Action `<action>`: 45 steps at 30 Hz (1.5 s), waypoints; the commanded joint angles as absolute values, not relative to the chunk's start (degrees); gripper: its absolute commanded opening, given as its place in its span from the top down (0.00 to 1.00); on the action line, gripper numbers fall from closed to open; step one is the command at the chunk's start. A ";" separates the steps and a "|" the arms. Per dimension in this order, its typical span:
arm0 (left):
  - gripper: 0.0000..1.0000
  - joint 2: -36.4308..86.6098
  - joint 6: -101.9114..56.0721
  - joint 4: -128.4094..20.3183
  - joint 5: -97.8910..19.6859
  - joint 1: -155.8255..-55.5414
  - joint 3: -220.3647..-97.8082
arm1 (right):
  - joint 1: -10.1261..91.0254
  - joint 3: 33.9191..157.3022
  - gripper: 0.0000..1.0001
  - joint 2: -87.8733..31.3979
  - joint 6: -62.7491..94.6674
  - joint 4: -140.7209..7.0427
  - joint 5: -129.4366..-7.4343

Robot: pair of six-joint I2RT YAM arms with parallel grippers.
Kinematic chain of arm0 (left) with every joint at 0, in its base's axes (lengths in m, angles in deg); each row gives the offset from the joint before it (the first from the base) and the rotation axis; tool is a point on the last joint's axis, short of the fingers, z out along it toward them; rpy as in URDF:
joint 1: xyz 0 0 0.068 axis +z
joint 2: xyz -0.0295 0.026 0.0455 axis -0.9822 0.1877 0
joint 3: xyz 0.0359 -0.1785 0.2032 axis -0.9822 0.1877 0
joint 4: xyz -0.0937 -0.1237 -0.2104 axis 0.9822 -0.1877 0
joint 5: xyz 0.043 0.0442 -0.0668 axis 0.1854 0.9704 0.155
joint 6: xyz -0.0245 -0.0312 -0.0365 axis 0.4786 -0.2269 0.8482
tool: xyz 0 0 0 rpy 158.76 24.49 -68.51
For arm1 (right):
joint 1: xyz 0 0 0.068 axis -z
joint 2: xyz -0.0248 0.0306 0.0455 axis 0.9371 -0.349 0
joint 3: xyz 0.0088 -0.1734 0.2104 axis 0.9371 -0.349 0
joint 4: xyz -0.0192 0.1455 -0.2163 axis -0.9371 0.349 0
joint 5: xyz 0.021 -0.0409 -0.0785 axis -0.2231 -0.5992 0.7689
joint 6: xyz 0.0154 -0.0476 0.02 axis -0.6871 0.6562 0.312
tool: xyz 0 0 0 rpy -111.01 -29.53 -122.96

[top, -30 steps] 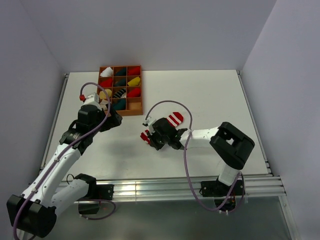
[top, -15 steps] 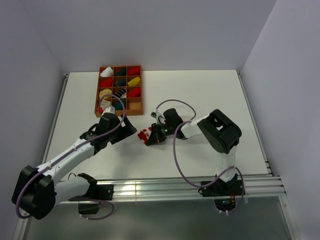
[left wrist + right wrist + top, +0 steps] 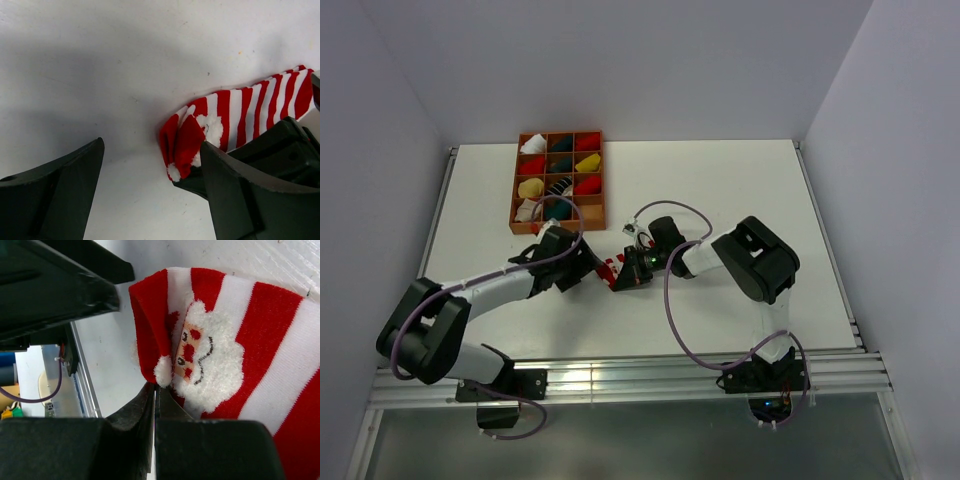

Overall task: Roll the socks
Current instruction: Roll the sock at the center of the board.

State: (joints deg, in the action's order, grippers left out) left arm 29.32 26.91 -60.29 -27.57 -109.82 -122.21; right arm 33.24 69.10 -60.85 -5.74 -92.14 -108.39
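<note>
The sock (image 3: pixel 612 268), red-and-white striped with a Santa face, is laid flat near the middle of the tabletop (image 3: pixel 740 190), between the two grippers. In the right wrist view the sock (image 3: pixel 240 340) is seen doubled over at the Santa end, and the fold is pinched at its edge, just by the white pompom, by the right gripper (image 3: pixel 155 388), whose jaws are pressed fully together. This hold is judged to serve as an anchor, so that the folded end is kept from springing open while the roll is started.

The left gripper (image 3: pixel 152 145) is held low over the tabletop with its jaws spread wide and the sock's folded end between them. The sock (image 3: pixel 225 115) is seen just beside its right finger, not yet grasped. The wide spread is judged to be meant for taking in the thick folded end from the side opposite the right gripper (image 3: pixel 622 280).

From above, the left gripper (image 3: pixel 588 268) is seen brought in from the left, so that the sock is approached from both sides at once.

Farther off, toward the back left, a tray (image 3: pixel 602 180) is set. Rolled bundles (image 3: pixel 587 162) are kept in its compartments, which is presumably where the finished roll is to be put. The other socks can be told apart there by colour.
</note>
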 commanded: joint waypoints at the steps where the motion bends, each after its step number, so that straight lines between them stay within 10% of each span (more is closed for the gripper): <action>1: 0.17 31.67 29.31 -56.68 -26.89 -110.56 -125.59 | 32.93 69.02 1.00 -60.97 -2.45 -86.25 -103.07; 17: 0.41 37.22 31.24 -57.45 -25.92 -112.75 -129.19 | 32.31 70.25 1.00 -60.63 0.09 -82.91 -98.85; 25: 0.99 37.75 30.98 -63.00 -24.60 -113.20 -131.65 | 29.68 70.43 1.00 -57.46 2.73 -79.65 -92.70; 29: 1.00 37.31 31.07 -67.04 -24.16 -113.20 -133.41 | 27.57 70.86 0.99 -54.75 4.49 -77.55 -87.36; 39: 1.00 36.87 32.30 -77.24 -24.43 -113.20 -137.71 | 17.82 67.62 0.55 -45.16 8.36 -79.73 -69.34; 45: 1.00 37.84 31.51 -83.91 -23.81 -113.20 -142.20 | 14.30 68.23 0.50 -42.96 10.56 -78.95 -62.21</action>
